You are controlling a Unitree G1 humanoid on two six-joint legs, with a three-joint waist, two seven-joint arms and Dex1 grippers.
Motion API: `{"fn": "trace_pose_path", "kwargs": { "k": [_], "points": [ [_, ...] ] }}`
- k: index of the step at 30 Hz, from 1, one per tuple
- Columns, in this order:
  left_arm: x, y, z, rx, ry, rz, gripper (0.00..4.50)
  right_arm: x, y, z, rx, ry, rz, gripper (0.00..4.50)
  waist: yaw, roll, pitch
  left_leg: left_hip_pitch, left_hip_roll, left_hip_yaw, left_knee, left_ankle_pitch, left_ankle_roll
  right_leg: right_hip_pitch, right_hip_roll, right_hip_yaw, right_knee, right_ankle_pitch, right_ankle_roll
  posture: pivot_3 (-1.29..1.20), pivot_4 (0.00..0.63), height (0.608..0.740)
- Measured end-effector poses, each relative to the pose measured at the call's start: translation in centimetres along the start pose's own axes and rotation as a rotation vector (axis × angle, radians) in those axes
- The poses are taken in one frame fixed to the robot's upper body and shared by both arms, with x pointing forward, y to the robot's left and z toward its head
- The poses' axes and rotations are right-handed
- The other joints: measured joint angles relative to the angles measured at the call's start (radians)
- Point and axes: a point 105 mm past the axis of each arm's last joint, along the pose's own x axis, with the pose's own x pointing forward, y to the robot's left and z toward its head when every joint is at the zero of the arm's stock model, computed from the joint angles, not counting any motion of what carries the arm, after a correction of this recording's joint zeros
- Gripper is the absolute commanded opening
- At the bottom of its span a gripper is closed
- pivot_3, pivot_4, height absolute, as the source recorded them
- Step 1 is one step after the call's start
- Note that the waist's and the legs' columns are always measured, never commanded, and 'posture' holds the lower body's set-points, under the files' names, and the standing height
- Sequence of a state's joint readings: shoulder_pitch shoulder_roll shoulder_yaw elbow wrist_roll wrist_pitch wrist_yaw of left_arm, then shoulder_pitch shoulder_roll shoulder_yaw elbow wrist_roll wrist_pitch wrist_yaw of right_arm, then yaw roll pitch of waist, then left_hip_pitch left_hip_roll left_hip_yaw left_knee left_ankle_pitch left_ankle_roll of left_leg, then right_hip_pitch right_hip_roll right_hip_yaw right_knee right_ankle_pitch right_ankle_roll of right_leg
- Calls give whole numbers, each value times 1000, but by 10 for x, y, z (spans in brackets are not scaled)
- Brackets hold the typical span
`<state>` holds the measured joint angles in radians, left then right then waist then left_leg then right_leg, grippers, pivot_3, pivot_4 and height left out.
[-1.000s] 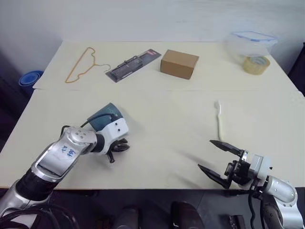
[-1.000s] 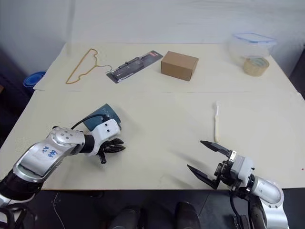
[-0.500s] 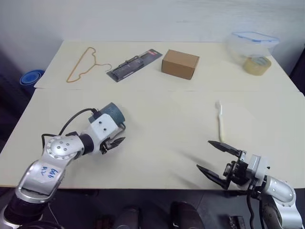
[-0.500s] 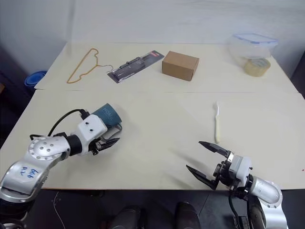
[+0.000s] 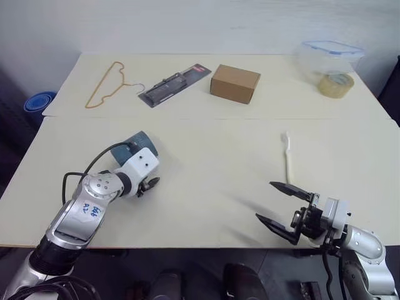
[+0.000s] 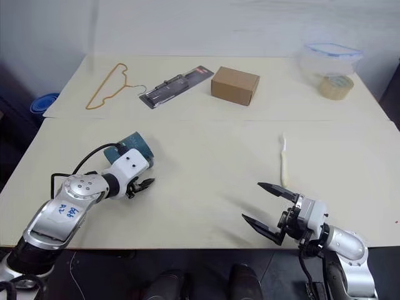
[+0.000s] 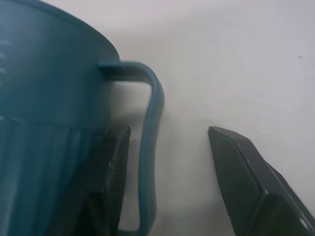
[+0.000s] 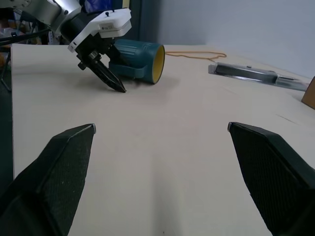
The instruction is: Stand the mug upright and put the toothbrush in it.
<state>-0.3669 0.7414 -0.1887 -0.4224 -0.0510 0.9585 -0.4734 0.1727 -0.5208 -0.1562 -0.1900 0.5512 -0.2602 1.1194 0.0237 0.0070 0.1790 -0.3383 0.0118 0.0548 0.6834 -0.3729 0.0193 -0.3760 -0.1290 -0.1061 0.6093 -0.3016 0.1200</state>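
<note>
We see the mug [image 5: 134,145] lying on its side on the left half of the cream table [image 5: 212,162], its yellowish mouth open toward the right arm's camera and its loop handle [image 7: 150,147] low against the tabletop. The left gripper [image 5: 148,185] sits at the mug's near side, angled down — in its wrist view the two black fingers [image 7: 241,172] stand partly apart, one on each side of the handle, with a gap between the outer finger and the loop. We cannot tell whether the inner finger touches the mug's ribbed wall. Nothing is clamped.

The toothbrush [image 5: 289,157] lies flat on the right half of the table, bristle head toward the far edge, well apart from the mug. The right gripper [image 5: 284,209] hovers near the table's front edge, just short of the toothbrush's near end — jaws spread wide, empty.

Along the far side we note a thin orange hanger [image 5: 107,85], a dark carded tool pack [image 5: 174,84], a brown cardboard box [image 5: 235,83], a clear lidded container [image 5: 330,57] and a roll of tape [image 5: 336,85] at its base.
</note>
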Motion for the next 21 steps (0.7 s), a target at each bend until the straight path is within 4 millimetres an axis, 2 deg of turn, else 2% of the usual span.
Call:
{"fn": "trace_pose_path", "kwargs": {
  "k": [1, 4, 11, 15, 17, 18, 21],
  "points": [
    [3, 4, 1, -12, 3, 4, 2679, 0, 0, 0, 0, 0, -2, 4500, 0, 0, 0, 0, 0, 0, 0, 0, 0, 0, 0, 0, 0, 0, 0, 0, 150, 740],
    [9, 11, 1, -42, 13, 2, 2085, 1, 0, 0, 0, -2, -6, 4500, 1, 0, 0, 1, 0, 1, 0, 0, 0, 0, 0, -1, 1, 0, 0, 0, 150, 740],
    [13, 9, 3, -48, 6, -48, 22, 1, -1, 0, 1, -3, -21, 4500, 0, 0, 0, 1, 0, 1, 0, 0, 0, 0, 0, 0, 1, 0, 0, 0, 150, 740],
    [8, 13, 2, -22, -16, -74, 22, -1, 1, -3, 2, 10, -24, 4500, 0, 0, 0, 1, 0, 1, 0, 0, 0, 0, 0, 0, 1, 0, 0, 0, 150, 740],
    [6, 11, 12, -82, -104, -132, 22, -2, 1, -3, 3, 15, -27, 4500, 1, 0, 0, 0, 0, 1, 0, 0, 0, 0, -1, 0, 1, 0, 0, 0, 150, 740],
    [4, 7, 28, -150, -223, -196, 22, -3, 0, -3, 0, 17, -30, 4500, 5, 0, 0, 0, 0, -1, 2, 0, 0, 0, -2, 0, 1, 0, 0, 0, 150, 740],
    [-6, -13, 77, -190, -529, -395, 22, -5, -2, -1, -19, 22, -36, 4500, 9, 0, 0, -8, -1, -7, 8, 0, 0, -1, -2, -1, 1, 0, 0, 0, 150, 740]
  ]
}}
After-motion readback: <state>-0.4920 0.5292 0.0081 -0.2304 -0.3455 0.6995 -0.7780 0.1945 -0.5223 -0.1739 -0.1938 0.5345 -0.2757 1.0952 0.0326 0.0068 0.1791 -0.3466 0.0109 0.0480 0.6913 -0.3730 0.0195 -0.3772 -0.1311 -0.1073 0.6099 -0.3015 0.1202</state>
